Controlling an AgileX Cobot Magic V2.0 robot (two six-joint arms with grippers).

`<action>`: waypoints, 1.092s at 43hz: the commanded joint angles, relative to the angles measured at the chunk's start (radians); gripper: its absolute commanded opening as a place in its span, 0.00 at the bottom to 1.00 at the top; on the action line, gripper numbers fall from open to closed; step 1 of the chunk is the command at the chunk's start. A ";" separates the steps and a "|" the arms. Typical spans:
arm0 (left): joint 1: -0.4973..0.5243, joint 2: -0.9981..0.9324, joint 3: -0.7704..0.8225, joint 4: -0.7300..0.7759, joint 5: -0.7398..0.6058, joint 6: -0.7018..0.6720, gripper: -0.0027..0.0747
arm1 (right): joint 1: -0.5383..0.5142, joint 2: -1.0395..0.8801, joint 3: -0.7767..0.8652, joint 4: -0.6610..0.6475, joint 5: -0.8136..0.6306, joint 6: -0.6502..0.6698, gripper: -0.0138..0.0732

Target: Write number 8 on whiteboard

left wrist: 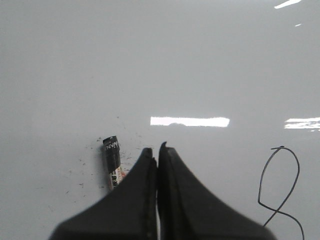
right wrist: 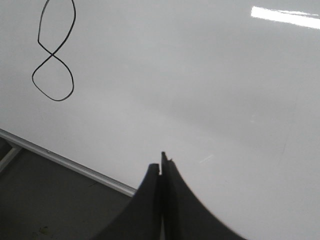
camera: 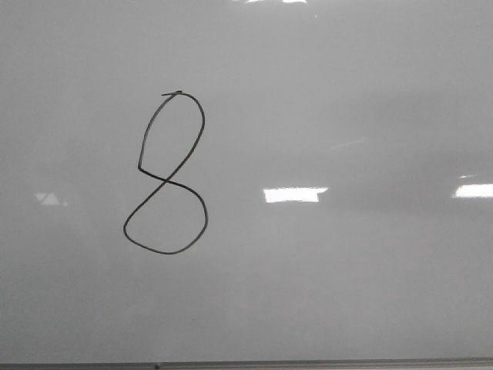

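- The left gripper [left wrist: 157, 150] has its jaws pressed together with nothing between them; it hangs in front of the whiteboard [left wrist: 150, 60], and a marker [left wrist: 113, 162] sits flat against the board just beside its fingertips.
- The right gripper [right wrist: 161, 162] is likewise pinched closed and empty, hovering in front of bare board near the frame edge [right wrist: 65, 162], well apart from the number 8 [right wrist: 53, 52].
- Nearest risk: a sideways sweep of the left arm could knock the marker and send it dropping down the glossy surface.
- Speckled ink marks [left wrist: 75, 172] surround the marker; a fingertip dragged through them could smear the board.
- Further out, the number 8 [camera: 166, 173] looks complete in the front view, both loops closed, left of the bright reflection [camera: 294, 194]. Any contact with the fresh line, from either gripper passing close, would likely smudge it.
- The top join of the 8 overshoots slightly; retouching it risks doubling the stroke.
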 commanded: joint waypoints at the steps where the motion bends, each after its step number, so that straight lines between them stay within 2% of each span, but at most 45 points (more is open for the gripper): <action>1: 0.001 -0.010 -0.031 -0.009 -0.072 0.000 0.01 | -0.009 0.000 -0.027 0.018 -0.066 -0.001 0.08; 19: 0.001 -0.006 -0.031 -0.009 -0.072 0.000 0.01 | -0.009 0.000 -0.027 0.018 -0.066 -0.001 0.08; 26: 0.001 -0.006 -0.026 0.036 -0.086 0.000 0.01 | -0.009 0.000 -0.027 0.018 -0.066 -0.001 0.08; 31: 0.003 -0.036 0.037 0.154 -0.169 -0.072 0.01 | -0.009 0.000 -0.027 0.018 -0.066 -0.001 0.08; 35: 0.003 -0.098 0.115 0.295 -0.239 -0.223 0.01 | -0.009 0.000 -0.027 0.018 -0.066 -0.001 0.08; 47: 0.003 -0.293 0.322 0.277 -0.224 -0.233 0.01 | -0.009 0.000 -0.027 0.018 -0.066 -0.001 0.08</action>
